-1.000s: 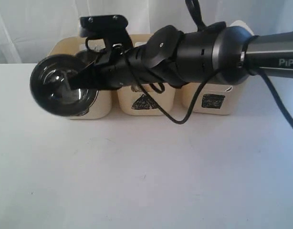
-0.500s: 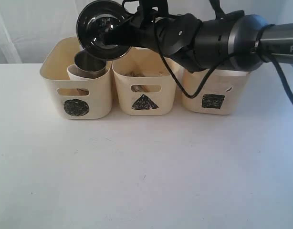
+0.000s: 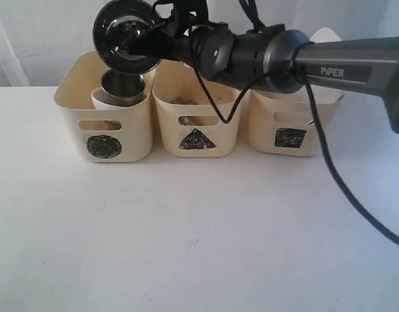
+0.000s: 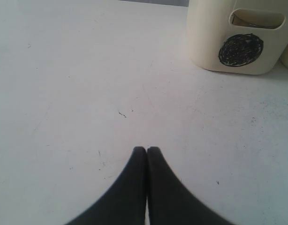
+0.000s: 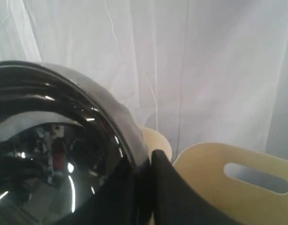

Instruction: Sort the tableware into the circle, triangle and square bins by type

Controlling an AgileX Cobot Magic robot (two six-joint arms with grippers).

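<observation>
- Exterior view: the right gripper [image 3: 149, 43] reached across the middle, its jaws clamped on the rim of the steel bowl [image 3: 125, 34]. The bowl hung tipped on edge above the circle bin [image 3: 105, 127], where other bowls [image 3: 121, 84] already lay. The triangle bin [image 3: 196, 117] and square bin [image 3: 290, 127] sat alongside. We judged the step to be placing the bowl in the circle bin. The next move called for lowering it onto the other bowls, then releasing.
- Left wrist view: the left gripper [image 4: 147, 151] hung over the table [image 4: 64, 93], jaws pressed together on nothing, the circle bin well ahead.
- Right wrist view: the bowl filled the lower left of the frame, one finger [image 5: 177, 197] lying against its rim.
</observation>
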